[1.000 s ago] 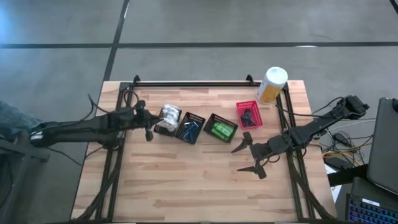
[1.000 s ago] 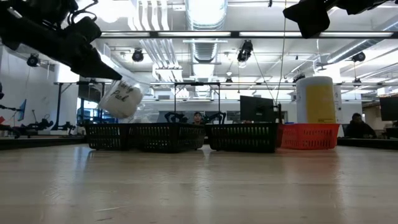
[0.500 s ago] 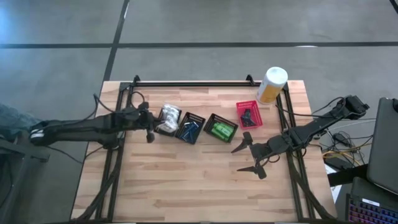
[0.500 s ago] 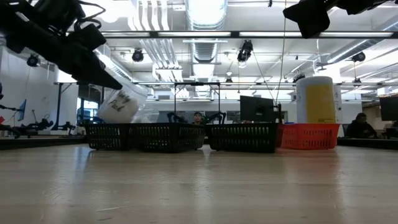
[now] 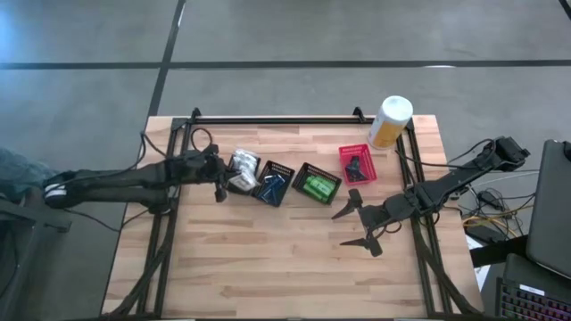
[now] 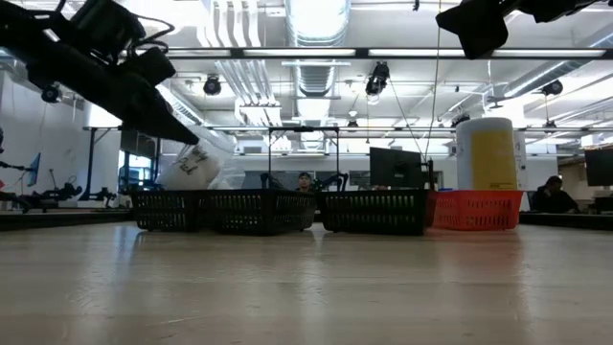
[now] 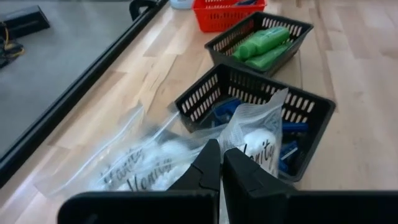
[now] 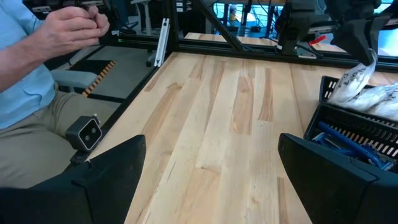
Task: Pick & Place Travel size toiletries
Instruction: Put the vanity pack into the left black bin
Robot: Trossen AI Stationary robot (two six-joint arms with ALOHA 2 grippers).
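left tool (image 7: 221, 163): pinched on white clear-wrapped toiletry packet (image 7: 256, 138), over leftmost black mesh basket (image 5: 239, 181), ready to drop
right tool (image 5: 354, 223): wide, empty, waits well right of that basket

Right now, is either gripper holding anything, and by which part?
The left gripper is shut on a white clear-wrapped packet, pinching the edge of its plastic wrap, above the leftmost basket. The right gripper is open and holds nothing.
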